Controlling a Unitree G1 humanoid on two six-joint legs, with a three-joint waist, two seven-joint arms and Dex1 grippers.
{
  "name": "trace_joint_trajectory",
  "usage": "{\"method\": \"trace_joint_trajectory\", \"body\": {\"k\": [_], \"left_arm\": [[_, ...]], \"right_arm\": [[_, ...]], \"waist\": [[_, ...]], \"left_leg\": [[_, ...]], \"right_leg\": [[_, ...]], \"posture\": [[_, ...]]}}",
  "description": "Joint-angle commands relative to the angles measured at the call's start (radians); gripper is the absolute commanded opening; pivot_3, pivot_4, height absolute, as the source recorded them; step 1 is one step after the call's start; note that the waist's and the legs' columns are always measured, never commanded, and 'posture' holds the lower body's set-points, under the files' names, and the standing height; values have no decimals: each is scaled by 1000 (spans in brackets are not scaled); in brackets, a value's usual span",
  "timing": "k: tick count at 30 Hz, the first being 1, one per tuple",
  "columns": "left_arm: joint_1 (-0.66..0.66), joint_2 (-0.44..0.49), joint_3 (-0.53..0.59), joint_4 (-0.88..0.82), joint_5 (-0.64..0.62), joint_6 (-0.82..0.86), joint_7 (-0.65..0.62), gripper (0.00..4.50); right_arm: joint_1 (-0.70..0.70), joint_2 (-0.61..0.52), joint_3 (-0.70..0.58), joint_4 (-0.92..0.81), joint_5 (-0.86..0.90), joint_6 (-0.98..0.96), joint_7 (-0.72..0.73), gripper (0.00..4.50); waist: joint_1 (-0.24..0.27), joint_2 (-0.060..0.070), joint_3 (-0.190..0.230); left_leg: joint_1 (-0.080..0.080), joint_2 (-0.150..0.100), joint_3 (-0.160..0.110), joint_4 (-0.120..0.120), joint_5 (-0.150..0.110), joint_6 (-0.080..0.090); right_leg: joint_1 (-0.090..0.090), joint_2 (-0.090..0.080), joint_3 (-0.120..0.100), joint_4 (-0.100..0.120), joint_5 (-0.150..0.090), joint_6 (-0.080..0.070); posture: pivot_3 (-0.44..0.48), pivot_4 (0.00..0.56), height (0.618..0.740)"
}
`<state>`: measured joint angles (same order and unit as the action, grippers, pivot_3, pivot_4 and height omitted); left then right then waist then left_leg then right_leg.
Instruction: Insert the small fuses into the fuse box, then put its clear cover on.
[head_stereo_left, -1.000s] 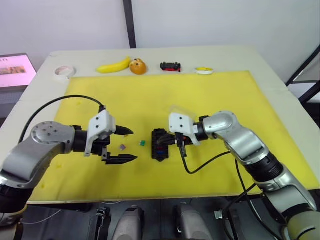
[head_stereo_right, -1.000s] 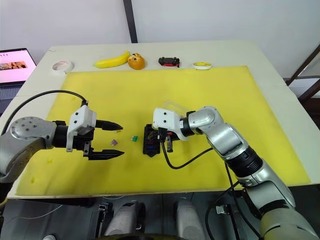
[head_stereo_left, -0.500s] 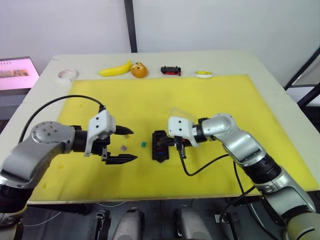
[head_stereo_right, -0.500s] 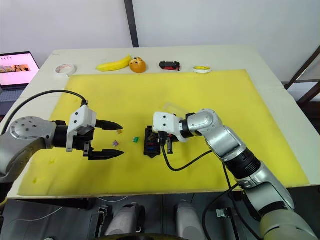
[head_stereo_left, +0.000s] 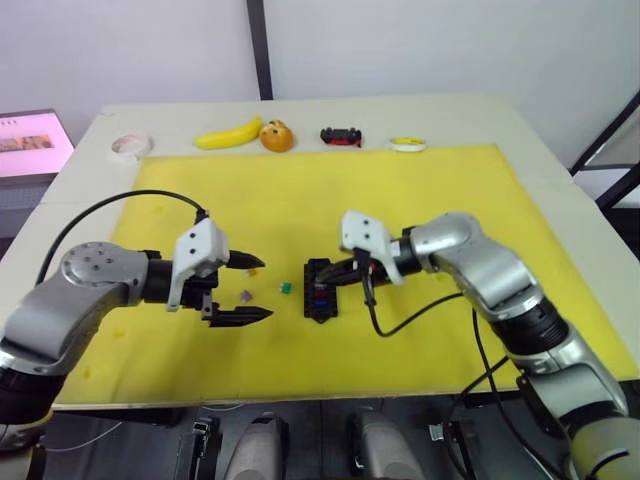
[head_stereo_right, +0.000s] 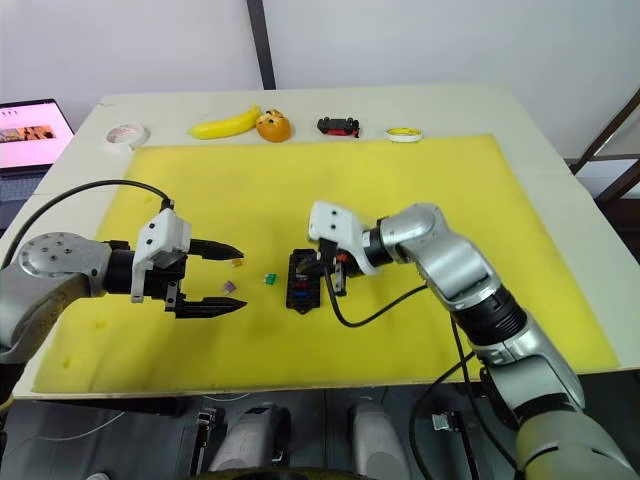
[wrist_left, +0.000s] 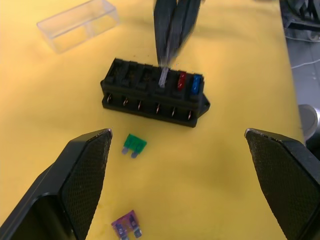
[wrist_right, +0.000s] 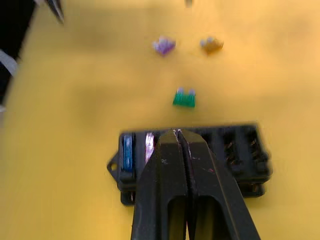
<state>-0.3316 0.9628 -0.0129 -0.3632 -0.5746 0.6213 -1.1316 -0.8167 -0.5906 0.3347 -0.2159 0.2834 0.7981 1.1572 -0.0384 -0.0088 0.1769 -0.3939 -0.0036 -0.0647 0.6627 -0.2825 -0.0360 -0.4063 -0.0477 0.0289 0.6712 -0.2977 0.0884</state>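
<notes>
While fuse-laden, fuse box (wrist_left: 154, 93) beside clear cover (wrist_left: 78, 25), green fuse (wrist_left: 134, 145).

Mat (head_stereo_left: 430, 190) lies on the table (head_stereo_left: 540, 140). Fuse box (head_stereo_left: 320, 290) sits mid-mat, two fuses seated at one end of it (wrist_left: 188, 82). Left of the box – three loose fuses (head_stereo_right: 268, 278) on the mat, between box and left gripper (head_stereo_left: 250, 290). Right gripper (wrist_left: 167, 60) is over the box, tips at a slot with a pale fuse. Clear cover (wrist_left: 77, 25) lies on the mat beyond the box. Along the table's far edge, left to right – tape roll (head_stereo_left: 130, 146), banana (head_stereo_left: 228, 133), round fruit (head_stereo_left: 276, 135), toy car (head_stereo_left: 341, 135), small disc (head_stereo_left: 407, 143).
</notes>
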Motion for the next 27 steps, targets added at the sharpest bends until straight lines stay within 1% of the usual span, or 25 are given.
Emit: {"method": "trace_joint_trajectory", "body": {"k": [1, 5, 7, 11, 13, 15, 16, 18, 20, 21, 22, 25, 27], "left_arm": [[-12, 50, 65, 19, 1, -11, -33, 4500], [18, 102, 96, 69, 15, -35, -77, 4500], [39, 130, 116, 106, 26, -51, -100, 4500], [94, 179, 153, 178, 51, -83, -144, 4500], [134, 215, 173, 217, 68, -96, -178, 4500], [164, 238, 200, 240, 72, -108, -197, 4500], [170, 242, 212, 253, 74, -114, -200, 4500], [183, 248, 232, 270, 80, -124, -206, 4500], [198, 254, 253, 289, 88, -134, -212, 4500], [208, 257, 260, 293, 92, -138, -216, 4500], [214, 256, 265, 293, 93, -139, -218, 4500], [219, 247, 264, 281, 90, -135, -218, 4500], [204, 226, 248, 265, 72, -114, -210, 4500]], "right_arm": [[-56, -70, -84, -63, 56, 34, 27, 38], [-38, -210, -110, -97, 58, -13, 91, 38], [-3, -294, -125, -103, 45, -61, 126, 38], [82, -422, -172, -90, 43, -137, 176, 38], [141, -489, -204, -68, 30, -192, 199, 572], [195, -546, -235, -41, 21, -240, 218, 1332], [217, -568, -249, -27, 20, -259, 226, 1930], [246, -595, -271, -7, 20, -286, 232, 2886], [274, -620, -295, 17, 11, -316, 234, 3981], [284, -629, -305, 24, 10, -323, 232, 4382], [289, -632, -311, 26, 10, -328, 229, 4452], [284, -623, -313, 16, 15, -327, 221, 4452], [250, -594, -296, 0, 19, -317, 203, 4452]], "waist": [[0, 0, 0], [5, 0, 1], [5, 0, 1], [3, 1, 2], [1, 2, 2], [0, 2, 3], [0, 3, 3], [0, 3, 3], [0, 3, 4], [0, 4, 4], [-1, 4, 4], [-2, 5, 5], [-2, 5, 5]], "left_leg": [[0, 0, 0, 0, 0, 0], [0, 0, 1, -1, 0, 0], [0, 0, 1, -1, 0, 0], [0, 0, 2, -1, 0, 0], [0, 0, 2, -1, 0, 0], [0, 0, 3, -1, 0, 1], [0, 0, 3, -1, 0, 1], [1, 0, 3, -1, 0, 1], [1, 1, 3, -1, 0, 1], [1, 1, 4, -1, 0, 1], [1, 1, 4, -1, -1, 1], [1, 1, 4, -1, -1, 1], [1, 1, 4, -1, -1, 1]], "right_leg": [[0, 0, 0, 0, 0, 0], [1, -1, 0, -2, 0, 0], [1, -1, 0, -3, 0, 0], [1, -1, 0, -3, 0, 0], [1, -1, 0, -3, 0, 0], [1, -1, 0, -3, 0, 0], [0, -1, 0, -3, 0, 0], [1, -1, 0, -3, 0, 0], [1, -1, 0, -3, 0, 0], [1, -1, 0, -3, 0, 0], [1, -1, 1, -3, 0, 0], [1, -1, 1, -3, 0, 0], [1, -1, 1, -3, 0, 0]], "posture": [[0, 150, 740], [0, 150, 740], [0, 150, 740], [0, 150, 740], [0, 150, 740], [0, 150, 740], [0, 150, 740], [0, 150, 740], [0, 150, 740], [0, 150, 740], [0, 150, 740], [0, 150, 740], [0, 150, 740]]}}
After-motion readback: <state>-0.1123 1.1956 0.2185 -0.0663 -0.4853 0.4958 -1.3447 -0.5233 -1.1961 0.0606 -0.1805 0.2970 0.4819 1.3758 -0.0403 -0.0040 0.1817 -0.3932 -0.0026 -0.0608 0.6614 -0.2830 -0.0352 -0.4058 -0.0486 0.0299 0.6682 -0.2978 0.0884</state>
